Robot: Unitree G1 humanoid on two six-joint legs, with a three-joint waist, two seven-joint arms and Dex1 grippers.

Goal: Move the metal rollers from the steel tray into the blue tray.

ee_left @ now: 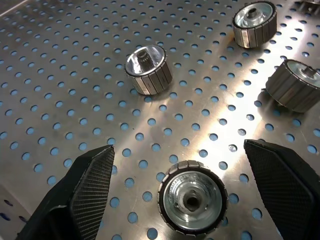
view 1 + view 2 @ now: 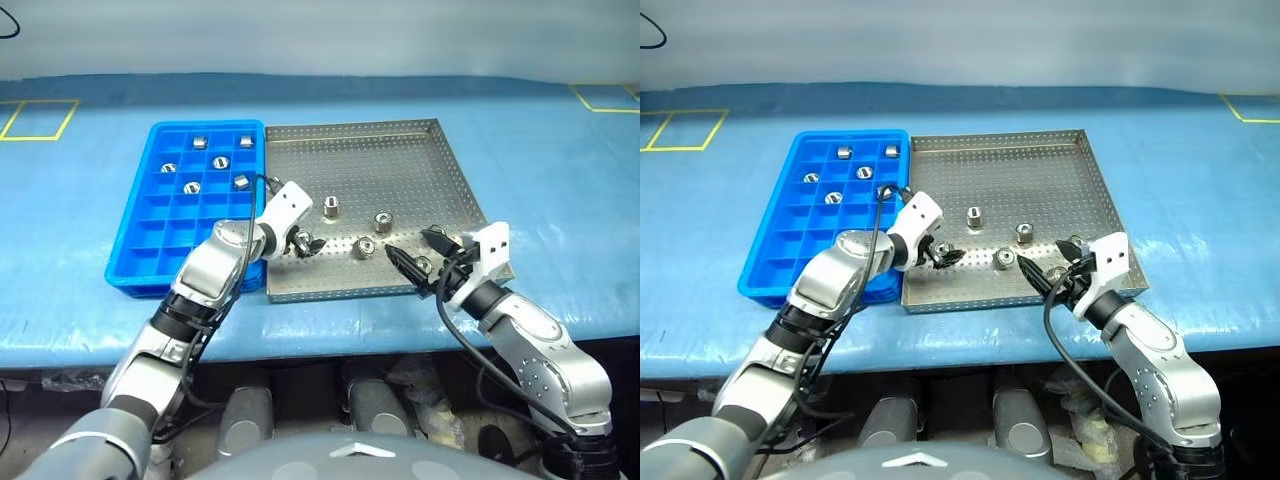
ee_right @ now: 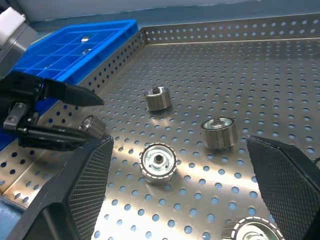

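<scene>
Both spread grippers, left (image 2: 303, 242) and right (image 2: 425, 262), flank six metal rollers (image 2: 366, 246) in the steel tray (image 2: 400, 160); six fill the blue tray (image 2: 150, 240).

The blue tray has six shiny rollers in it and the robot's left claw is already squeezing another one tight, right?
Not quite. The blue tray does hold six rollers, but the left claw is not squeezing yet. The left wrist view shows its two fingers wide open, with a roller sitting on the steel tray between them, untouched.
</scene>
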